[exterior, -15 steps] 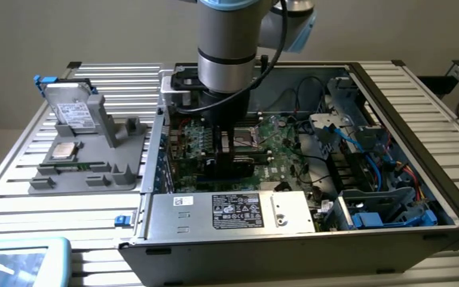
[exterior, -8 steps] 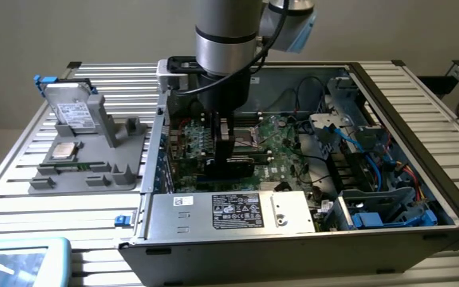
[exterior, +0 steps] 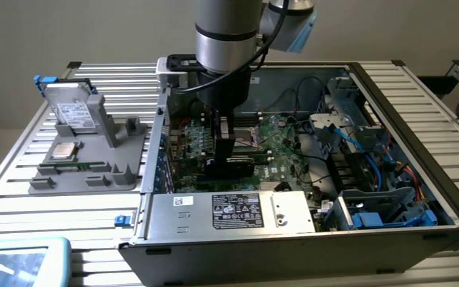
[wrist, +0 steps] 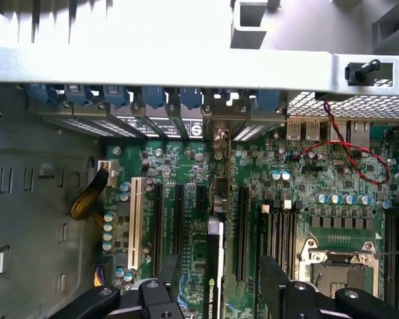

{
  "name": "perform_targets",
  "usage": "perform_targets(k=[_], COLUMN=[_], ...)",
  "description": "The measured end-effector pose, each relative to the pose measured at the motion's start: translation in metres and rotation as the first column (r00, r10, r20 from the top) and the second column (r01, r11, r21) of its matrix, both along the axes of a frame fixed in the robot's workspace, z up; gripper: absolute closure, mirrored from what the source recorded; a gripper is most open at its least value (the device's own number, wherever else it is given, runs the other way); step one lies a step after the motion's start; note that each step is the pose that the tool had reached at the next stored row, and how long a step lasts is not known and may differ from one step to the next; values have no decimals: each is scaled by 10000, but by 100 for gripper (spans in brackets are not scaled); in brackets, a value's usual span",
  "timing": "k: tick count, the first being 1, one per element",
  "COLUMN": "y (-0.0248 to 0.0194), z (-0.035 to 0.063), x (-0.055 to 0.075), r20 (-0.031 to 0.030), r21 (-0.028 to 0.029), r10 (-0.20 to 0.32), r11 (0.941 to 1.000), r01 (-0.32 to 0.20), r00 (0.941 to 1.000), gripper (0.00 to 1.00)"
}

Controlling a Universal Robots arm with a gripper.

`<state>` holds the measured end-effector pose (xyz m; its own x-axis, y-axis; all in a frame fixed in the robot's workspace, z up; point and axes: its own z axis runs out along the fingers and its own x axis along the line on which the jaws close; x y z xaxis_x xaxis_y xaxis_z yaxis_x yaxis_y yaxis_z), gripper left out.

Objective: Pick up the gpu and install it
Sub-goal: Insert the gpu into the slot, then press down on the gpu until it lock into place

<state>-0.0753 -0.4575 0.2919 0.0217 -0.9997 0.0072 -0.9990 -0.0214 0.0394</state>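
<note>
Tool [wrist: 216,282] open astride gpu [wrist: 214,266] (seated upright in motherboard [wrist: 319,179] slot).

Claw [exterior: 231,156] over gpu [exterior: 231,165] inside computer case [exterior: 389,239]

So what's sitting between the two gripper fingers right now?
In the wrist view, the gpu stands on edge in a motherboard slot between the open gripper's fingers, with a gap on each side.
</note>
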Motion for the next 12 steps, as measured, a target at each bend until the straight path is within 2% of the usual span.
perform_targets(k=[6, 7, 8, 9, 10, 11, 12], y=[0, 0, 0, 0, 0, 0, 0], z=[0, 0, 0, 0, 0, 0, 0], x=[0, 0, 0, 0, 0, 0, 0], r20=[0, 0, 0, 0, 0, 0, 0], r21=[-1, 0, -1, -1, -1, -1, -1], r10=[0, 0, 0, 0, 0, 0, 0], r11=[10000, 10000, 10000, 10000, 10000, 10000, 10000], r01=[0, 0, 0, 0, 0, 0, 0], r00=[10000, 10000, 10000, 10000, 10000, 10000, 10000], gripper=[42, 48, 48, 55, 55, 67, 67])
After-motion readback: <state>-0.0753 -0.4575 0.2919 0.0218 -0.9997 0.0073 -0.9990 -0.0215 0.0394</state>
